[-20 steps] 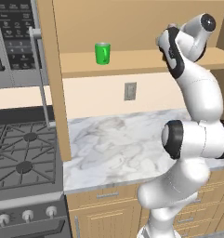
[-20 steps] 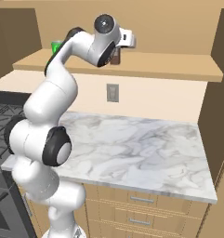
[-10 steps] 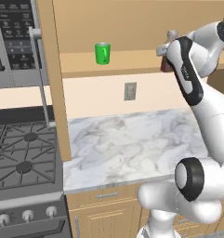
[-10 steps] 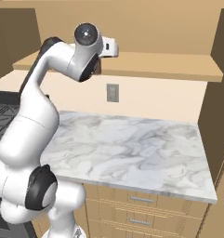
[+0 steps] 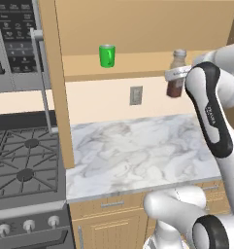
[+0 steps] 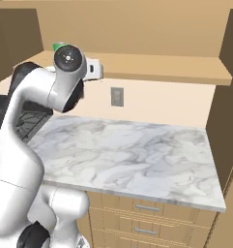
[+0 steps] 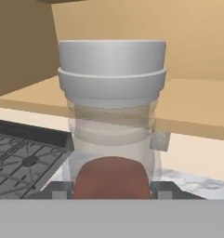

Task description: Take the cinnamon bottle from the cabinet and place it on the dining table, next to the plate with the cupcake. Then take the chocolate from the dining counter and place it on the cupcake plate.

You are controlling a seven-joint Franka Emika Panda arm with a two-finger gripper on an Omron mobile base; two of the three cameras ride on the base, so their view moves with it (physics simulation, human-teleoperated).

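Tool (image 7: 111, 188) grasps the cinnamon bottle (image 5: 176, 73) upright. Bottle hangs just off the cabinet (image 5: 138, 29) shelf edge, right of the green cup (image 5: 107, 56).

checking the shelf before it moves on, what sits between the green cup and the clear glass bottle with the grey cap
Nothing: in the left base view the tan wooden shelf is bare between the green cup and the clear glass cinnamon bottle.

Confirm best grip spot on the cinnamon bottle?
Grip the bottle on its clear body just below the neck, coming in level from the side, as the gripper does now. It stands upright; the cap above is narrower than the body and forms no lip against slipping down.
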